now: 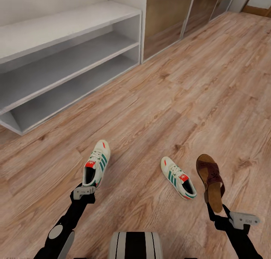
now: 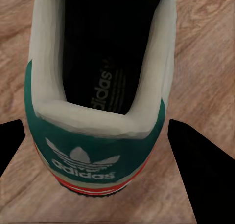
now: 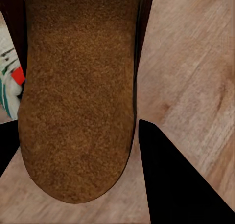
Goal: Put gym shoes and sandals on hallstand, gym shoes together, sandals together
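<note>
Empty hallstand (image 1: 71, 36) at upper left; low in the frame, on the corridor floor (image 1: 180, 85), lies one gym shoe — left tool (image 1: 84, 191) holding the other gym shoe by its heel, right tool (image 1: 215, 210) holding a sandal by its heel — nothing racked yet.

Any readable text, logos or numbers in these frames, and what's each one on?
"adidas", white under a trefoil logo, on the green heel tab of the left gym shoe.
"adidas", white, printed on that shoe's dark insole; smaller lines beside it are too blurred to read.
Small mark on the right gripper wrist plate: too small to read.
</note>
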